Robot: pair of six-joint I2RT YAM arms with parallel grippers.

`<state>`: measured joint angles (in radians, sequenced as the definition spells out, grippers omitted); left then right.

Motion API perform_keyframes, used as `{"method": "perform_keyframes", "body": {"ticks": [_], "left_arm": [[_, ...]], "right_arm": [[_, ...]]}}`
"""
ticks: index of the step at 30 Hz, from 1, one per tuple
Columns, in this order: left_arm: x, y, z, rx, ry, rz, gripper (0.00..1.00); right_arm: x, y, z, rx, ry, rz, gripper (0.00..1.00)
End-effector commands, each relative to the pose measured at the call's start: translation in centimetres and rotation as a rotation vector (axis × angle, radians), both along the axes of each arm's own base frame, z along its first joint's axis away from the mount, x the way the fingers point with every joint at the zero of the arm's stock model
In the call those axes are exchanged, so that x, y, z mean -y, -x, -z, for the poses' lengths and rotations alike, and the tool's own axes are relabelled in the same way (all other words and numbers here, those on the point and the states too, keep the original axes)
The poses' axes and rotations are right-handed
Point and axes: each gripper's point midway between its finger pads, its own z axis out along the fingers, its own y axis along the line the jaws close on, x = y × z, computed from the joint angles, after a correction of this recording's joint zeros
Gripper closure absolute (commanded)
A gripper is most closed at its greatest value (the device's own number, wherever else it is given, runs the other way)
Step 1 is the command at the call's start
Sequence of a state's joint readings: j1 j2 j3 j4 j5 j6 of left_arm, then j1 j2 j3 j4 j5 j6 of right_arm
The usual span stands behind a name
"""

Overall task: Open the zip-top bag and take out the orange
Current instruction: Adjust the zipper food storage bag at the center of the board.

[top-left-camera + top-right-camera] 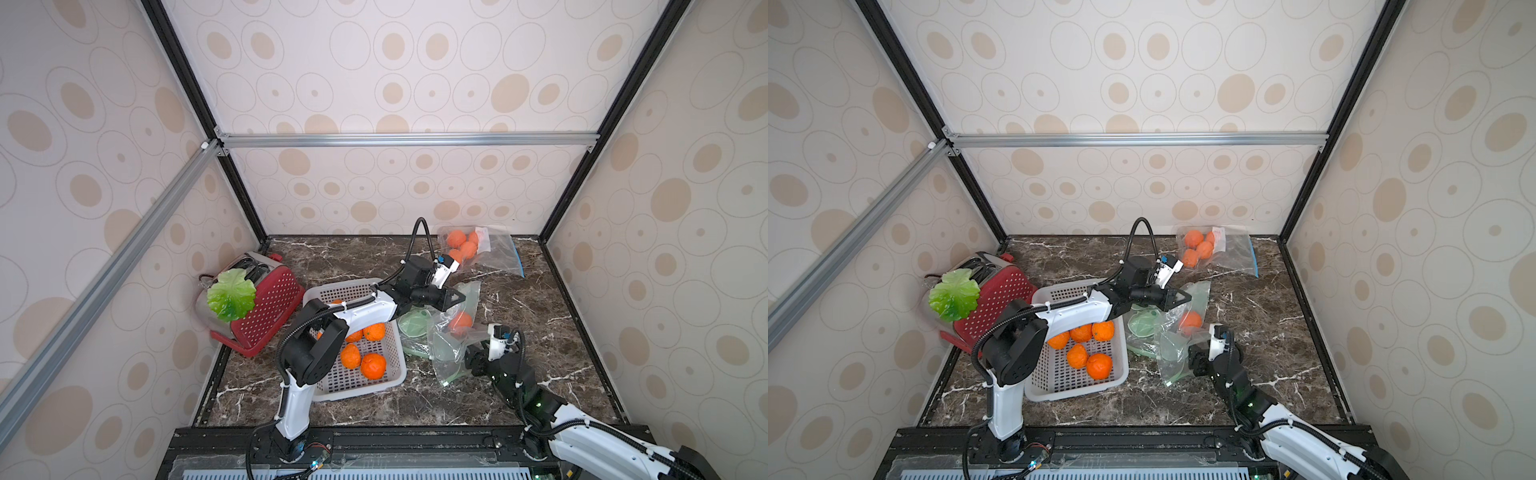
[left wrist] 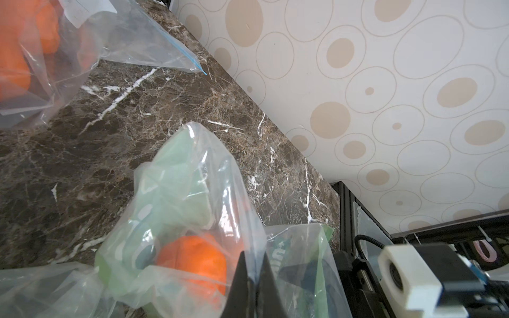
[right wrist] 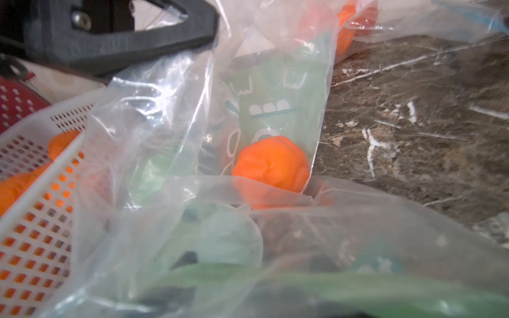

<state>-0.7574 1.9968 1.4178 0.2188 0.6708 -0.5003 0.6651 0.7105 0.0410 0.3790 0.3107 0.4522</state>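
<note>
Your left end effector point(image 1: 456, 297) was closed tight, its fingertips point(image 2: 239, 280) pinching a fold of the zip-top bag point(image 1: 442, 353). The bag lay crumpled just beside the white basket point(image 1: 357, 391), on the side nearer your right arm. The orange point(image 1: 460, 322) sat inside the bag, in the part farthest from the basket. The likeliest trouble, as I judged it, was that thin pinch. A pull on slick film could have let it slide free. It could also have dragged the whole bag across the surface point(image 1: 540, 332) and rolled the orange deeper inside. Your right end effector point(image 1: 473, 347) was low against the bag's end farthest from the basket. Reaching in from there, it could have caught plastic instead of fruit. Its fingers were buried behind folds in both top views and only a dark blur in the right wrist view, so I could not tell whether it held anything. Nor could I make out whether the zip seal was parted, or where this bag ended and the loose green-printed film point(image 1: 412, 325) beside it began.
</note>
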Motion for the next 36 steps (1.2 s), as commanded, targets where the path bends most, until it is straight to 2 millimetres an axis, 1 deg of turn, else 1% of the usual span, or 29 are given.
{"method": "perform_keyframes", "body": {"ticks": [1,6,9,11,13,16,19,22,24,27,29,31,33,36], "left_arm": [[0.8,-1.0,-1.8,-0.007,0.036,-0.025,1.00],[1.0,-1.9,0.0,-0.050,-0.021,-0.062,1.00],[0.5,-2.6,1.3,-0.051,-0.075,-0.098,1.00],[0.2,-3.1,2.1,-0.059,-0.106,-0.117,1.00],[-0.1,-3.8,2.8,-0.078,-0.129,-0.138,1.00],[-0.8,-4.9,3.9,-0.108,-0.148,-0.169,1.00],[-1.4,-5.7,4.5,-0.127,-0.160,-0.183,1.00],[-1.5,-5.7,5.2,-0.145,-0.177,-0.177,1.00],[-1.4,-5.5,5.6,-0.152,-0.178,-0.162,1.00],[-1.5,-5.2,5.8,-0.150,-0.183,-0.154,1.00],[-1.6,-5.1,5.7,-0.141,-0.185,-0.145,1.00],[-1.7,-5.0,5.9,-0.141,-0.192,-0.142,1.00],[-1.6,-5.0,6.0,-0.138,-0.193,-0.138,1.00],[-1.6,-5.1,6.3,-0.143,-0.195,-0.135,1.00]], "right_arm": [[-0.9,-0.4,-0.4,-0.029,-0.011,-0.023,0.48],[-2.8,-1.0,0.2,-0.083,-0.017,-0.080,0.50],[-3.6,-2.1,-0.2,-0.087,-0.020,-0.091,0.50],[-4.1,-3.2,-0.5,-0.092,-0.011,-0.095,0.48],[-3.8,-4.6,-0.4,-0.115,-0.007,-0.062,0.45],[-3.3,-6.6,-0.1,-0.156,-0.026,-0.029,0.44],[-2.2,-8.5,0.7,-0.213,-0.015,0.035,0.44],[-1.8,-10.3,1.5,-0.258,-0.045,0.049,0.43],[-1.7,-11.1,2.3,-0.300,-0.037,0.047,0.40],[-2.2,-11.6,3.3,-0.345,-0.022,0.032,0.32],[-2.5,-12.0,3.5,-0.350,-0.030,0.027,0.27],[-3.3,-12.2,3.7,-0.356,-0.036,-0.012,0.24],[-4.6,-12.3,3.9,-0.371,-0.043,-0.087,0.22],[-5.1,-12.8,3.7,-0.363,-0.048,-0.101,0.20]]}}
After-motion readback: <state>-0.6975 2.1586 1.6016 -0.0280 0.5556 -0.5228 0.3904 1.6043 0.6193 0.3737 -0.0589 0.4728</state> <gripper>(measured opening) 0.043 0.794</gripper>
